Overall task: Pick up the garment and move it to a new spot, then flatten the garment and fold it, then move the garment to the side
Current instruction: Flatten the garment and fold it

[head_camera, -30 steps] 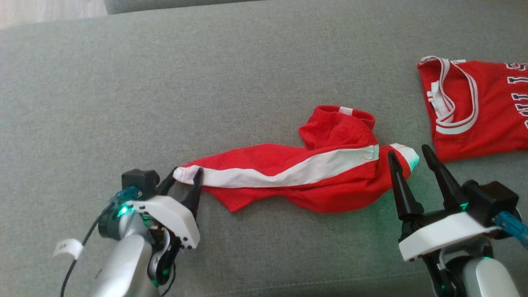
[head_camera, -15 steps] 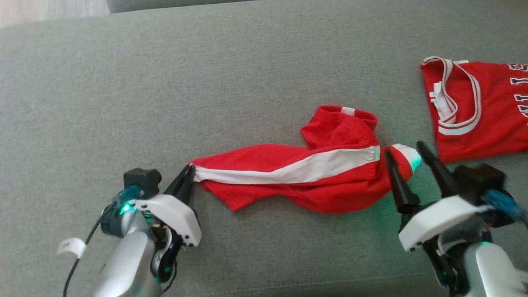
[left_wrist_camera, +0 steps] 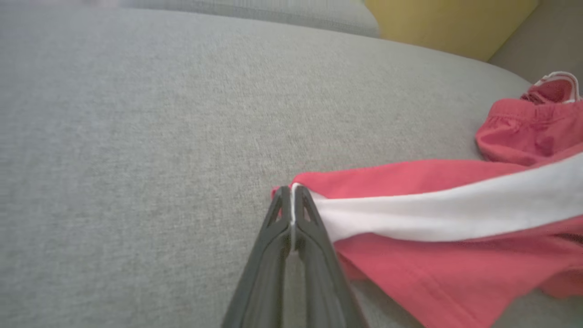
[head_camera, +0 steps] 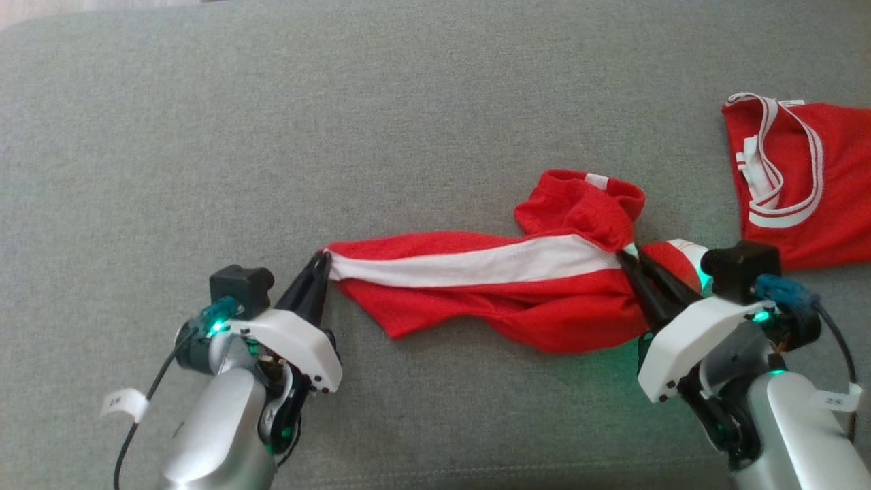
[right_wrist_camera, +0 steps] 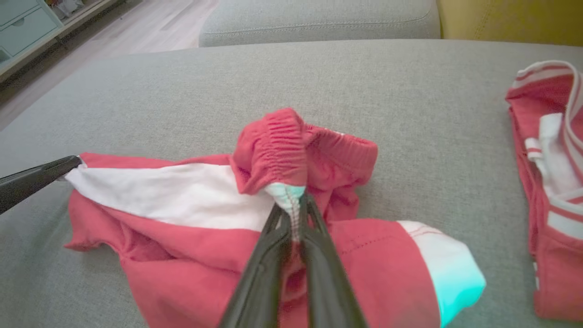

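The garment is a pair of red shorts with a white side stripe, lying crumpled and stretched sideways on the grey cushion. My left gripper is shut on the garment's left end, where the white stripe ends. My right gripper is shut on the garment's waistband end of the stripe. The elastic waistband bunches up just beyond those fingers. The left gripper's fingers enter the right wrist view from the left.
A second red garment, a jersey with white trim, lies at the right edge of the cushion, close to my right gripper. A yellow cushion stands behind. Bare wooden floor lies beyond the cushion's far left edge.
Both grippers closed on the garment, the left first and then the right, which moved in to the waistband. The cloth is now pulled straighter between them. The head camera shifted a little.
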Robot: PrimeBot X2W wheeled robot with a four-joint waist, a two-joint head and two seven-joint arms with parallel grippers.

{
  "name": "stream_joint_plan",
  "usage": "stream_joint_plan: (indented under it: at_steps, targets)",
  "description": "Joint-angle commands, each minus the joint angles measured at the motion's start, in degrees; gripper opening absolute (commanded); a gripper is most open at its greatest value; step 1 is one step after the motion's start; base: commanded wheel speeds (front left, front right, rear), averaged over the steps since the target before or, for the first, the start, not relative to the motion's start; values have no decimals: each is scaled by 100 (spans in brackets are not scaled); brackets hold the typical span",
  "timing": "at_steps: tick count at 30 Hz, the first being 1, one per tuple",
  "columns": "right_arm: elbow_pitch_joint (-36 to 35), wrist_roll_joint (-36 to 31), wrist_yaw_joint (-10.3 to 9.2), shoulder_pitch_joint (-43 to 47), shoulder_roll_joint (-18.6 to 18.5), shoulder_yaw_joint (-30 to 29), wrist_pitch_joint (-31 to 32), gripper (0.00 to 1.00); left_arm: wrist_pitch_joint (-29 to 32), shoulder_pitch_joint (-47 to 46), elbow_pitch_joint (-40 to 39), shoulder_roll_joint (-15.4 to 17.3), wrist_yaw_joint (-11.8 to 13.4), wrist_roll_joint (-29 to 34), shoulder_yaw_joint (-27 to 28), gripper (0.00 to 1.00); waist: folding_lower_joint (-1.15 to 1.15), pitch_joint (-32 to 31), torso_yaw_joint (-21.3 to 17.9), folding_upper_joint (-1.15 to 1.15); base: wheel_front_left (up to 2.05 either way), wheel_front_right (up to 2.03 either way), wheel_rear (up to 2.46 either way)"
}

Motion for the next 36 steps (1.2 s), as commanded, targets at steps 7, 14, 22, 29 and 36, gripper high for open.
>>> stream_joint_plan:
  at_steps: [7,14,22,29,36]
  targets:
    - [-713,-21,39,-462,-153,28,-198,0,-462,-277,-858,269,141,119,252,0,0,-83,-88,0,0,0,0]
    - [-1458,-74,39,-1297,-377,-234,-144,0,-609,-499,-2736,547,296,373,456,0,0,-429,-107,0,0,0,0]
    - [-1758,168,39,-2259,-587,-480,215,0,-178,-1310,-4061,803,340,413,683,0,0,-990,-91,0,0,0,0]
    - [-1533,471,39,-2515,-517,-567,363,0,274,-1574,-4158,830,361,194,766,0,0,-1287,-124,0,0,0,0]
    - [-1252,605,39,-2559,-370,-607,377,0,339,-1702,-3840,808,314,10,794,0,0,-1226,-99,0,0,0,0]
